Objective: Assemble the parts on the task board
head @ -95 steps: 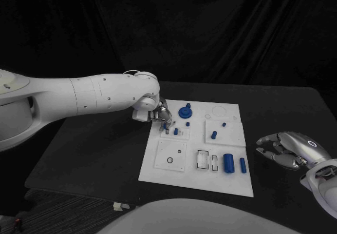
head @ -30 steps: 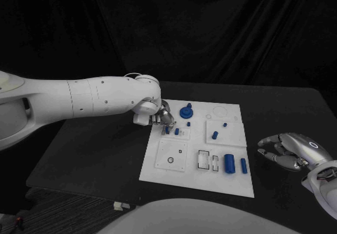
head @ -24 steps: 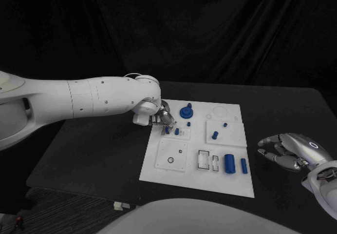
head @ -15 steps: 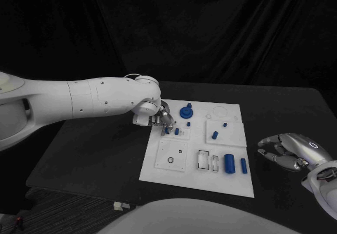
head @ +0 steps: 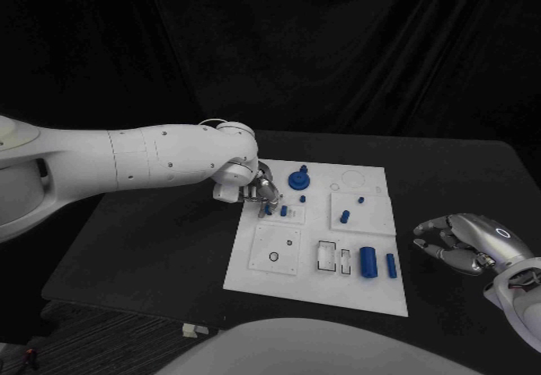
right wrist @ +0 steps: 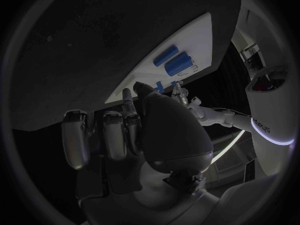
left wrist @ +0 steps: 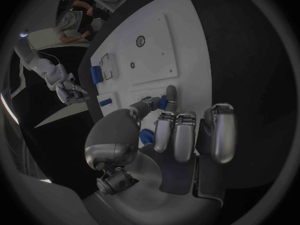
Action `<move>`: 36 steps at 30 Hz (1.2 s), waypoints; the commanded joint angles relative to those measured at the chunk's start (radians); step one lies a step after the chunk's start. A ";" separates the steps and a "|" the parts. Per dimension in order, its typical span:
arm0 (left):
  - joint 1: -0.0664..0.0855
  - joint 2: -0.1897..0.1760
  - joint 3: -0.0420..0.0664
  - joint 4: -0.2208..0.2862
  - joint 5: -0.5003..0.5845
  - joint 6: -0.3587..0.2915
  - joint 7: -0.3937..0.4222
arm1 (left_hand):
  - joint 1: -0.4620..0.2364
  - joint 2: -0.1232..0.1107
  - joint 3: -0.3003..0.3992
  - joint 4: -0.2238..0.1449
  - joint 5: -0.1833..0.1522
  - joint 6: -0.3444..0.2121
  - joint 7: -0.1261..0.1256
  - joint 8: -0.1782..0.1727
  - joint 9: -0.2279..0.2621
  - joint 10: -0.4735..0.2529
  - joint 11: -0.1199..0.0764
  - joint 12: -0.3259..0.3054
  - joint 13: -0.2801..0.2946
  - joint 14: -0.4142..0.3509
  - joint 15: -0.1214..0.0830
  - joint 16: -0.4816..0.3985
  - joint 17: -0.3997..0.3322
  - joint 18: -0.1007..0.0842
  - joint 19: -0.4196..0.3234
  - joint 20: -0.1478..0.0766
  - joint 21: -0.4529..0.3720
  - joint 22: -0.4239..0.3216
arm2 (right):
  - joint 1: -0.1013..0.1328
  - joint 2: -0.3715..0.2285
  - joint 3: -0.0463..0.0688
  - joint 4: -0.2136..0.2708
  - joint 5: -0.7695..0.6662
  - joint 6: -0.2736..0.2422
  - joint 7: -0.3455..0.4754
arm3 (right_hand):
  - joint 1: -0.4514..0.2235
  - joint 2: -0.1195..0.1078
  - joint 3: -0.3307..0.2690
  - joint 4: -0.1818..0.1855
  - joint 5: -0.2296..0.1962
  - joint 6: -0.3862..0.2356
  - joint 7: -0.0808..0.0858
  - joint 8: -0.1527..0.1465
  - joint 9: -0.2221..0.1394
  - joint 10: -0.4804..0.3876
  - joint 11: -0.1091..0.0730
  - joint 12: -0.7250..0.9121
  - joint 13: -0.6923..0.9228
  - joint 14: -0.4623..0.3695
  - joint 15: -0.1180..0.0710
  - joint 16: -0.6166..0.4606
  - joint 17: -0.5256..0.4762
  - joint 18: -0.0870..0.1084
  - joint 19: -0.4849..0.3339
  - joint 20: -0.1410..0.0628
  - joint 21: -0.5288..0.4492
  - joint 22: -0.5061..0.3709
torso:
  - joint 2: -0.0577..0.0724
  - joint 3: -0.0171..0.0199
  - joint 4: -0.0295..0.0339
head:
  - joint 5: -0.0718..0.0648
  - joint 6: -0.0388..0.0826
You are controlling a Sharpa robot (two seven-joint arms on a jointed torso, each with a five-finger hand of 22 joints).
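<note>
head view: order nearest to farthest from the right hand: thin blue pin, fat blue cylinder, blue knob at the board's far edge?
From the right hand:
1. Thin blue pin, on the board's near right side.
2. Fat blue cylinder, just beside it, farther from the hand.
3. Blue knob, at the far edge, by the left hand.

We see the task board (head: pixel 282 275), a white rectangular plate lying flat on the black desk, carrying several raised white square tiles. At its far edge stands a blue knob-shaped part (head: pixel 298 179) on a round base. Near it, a small blue peg (head: pixel 266 207) sits pinched at the fingertips of the left hand (head: pixel 255 187), with another short blue peg (head: pixel 284 210) just beside it. Two small blue pegs (head: pixel 344 216) stand on the right-hand tile. Toward the near edge lie a thick blue cylinder (head: pixel 367 262) and a slimmer blue bar (head: pixel 390 265), side by side.
</note>
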 commanded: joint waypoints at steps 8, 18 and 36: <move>-0.008 0.004 -0.002 -0.004 0.002 0.010 0.004 | -0.035 0.000 -0.096 0.069 -0.079 -0.009 0.003 -0.042 -0.030 0.037 0.011 -0.009 0.212 0.106 0.008 -0.005 0.263 0.017 0.020 0.005 -0.017 0.211 | -0.003 -0.001 0.000 0.002 -0.003 0.005 -0.016 | 0.011 -0.001 0.008 0.000 0.004 0.008 0.001 -0.002 -0.001 0.104 0.002 0.003 0.263 0.106 -0.005 0.003 0.263 0.008 0.060 -0.005 -0.006 0.241 | 0.000 0.0005 0.0010 | 0.001 0.000; -0.009 0.006 -0.002 -0.008 0.002 0.020 0.004 | -0.040 -0.013 -0.129 0.086 -0.102 -0.004 0.005 -0.057 -0.050 0.034 0.014 -0.012 0.210 0.106 0.011 -0.005 0.263 0.018 0.018 0.008 -0.022 0.210 | -0.003 -0.002 0.000 0.002 -0.003 0.005 -0.016 | 0.010 -0.001 0.010 -0.001 0.005 0.008 0.001 -0.002 -0.002 0.104 0.002 0.003 0.263 0.106 -0.005 0.003 0.263 0.009 0.060 -0.005 -0.006 0.241 | 0.000 0.0000 0.0003 | 0.000 0.000; -0.009 0.001 -0.002 -0.011 0.002 0.035 0.003 | -0.017 -0.014 -0.132 0.073 -0.079 -0.004 0.004 -0.068 -0.061 0.031 0.013 -0.014 0.209 0.106 0.011 -0.005 0.263 0.019 0.015 0.009 -0.027 0.209 | -0.005 -0.001 0.000 0.001 -0.003 0.005 -0.015 | 0.010 -0.001 0.010 -0.001 0.005 0.008 0.001 -0.002 -0.002 0.104 0.002 0.003 0.263 0.106 -0.005 0.003 0.263 0.009 0.060 -0.005 -0.006 0.241 | -0.001 0.0000 0.0004 | 0.000 0.000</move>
